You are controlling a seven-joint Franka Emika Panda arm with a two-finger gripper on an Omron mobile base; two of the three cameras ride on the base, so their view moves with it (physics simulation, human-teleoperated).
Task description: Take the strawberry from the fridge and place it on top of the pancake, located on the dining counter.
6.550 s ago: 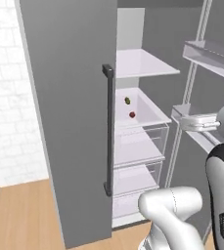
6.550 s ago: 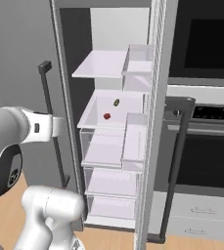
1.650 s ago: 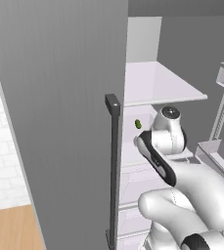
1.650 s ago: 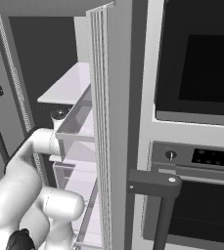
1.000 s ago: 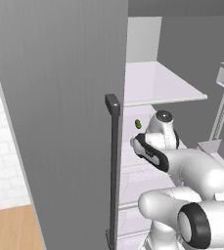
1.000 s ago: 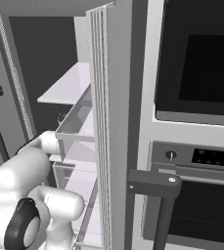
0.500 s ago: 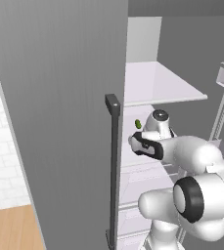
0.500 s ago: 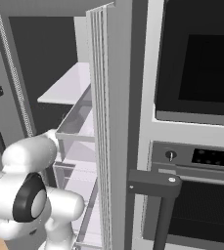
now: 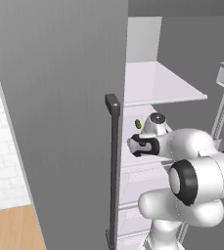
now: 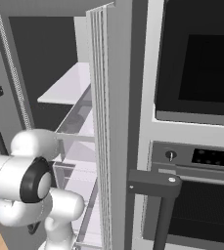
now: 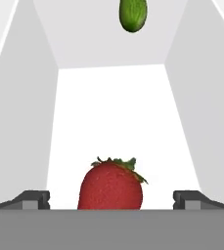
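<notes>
Reaching deeper into the fridge point(image 9: 74, 97), the gripper point(image 11: 111, 199) now straddles the strawberry point(image 11: 111, 184) — jaws apart, nothing gripped — ready for closing.

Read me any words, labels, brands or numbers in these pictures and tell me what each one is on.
None can be read.
The oven panel has small pale marks beside its knob, too small and blurred to read.
The fridge, strawberry and green fruit carry no writing.
</notes>
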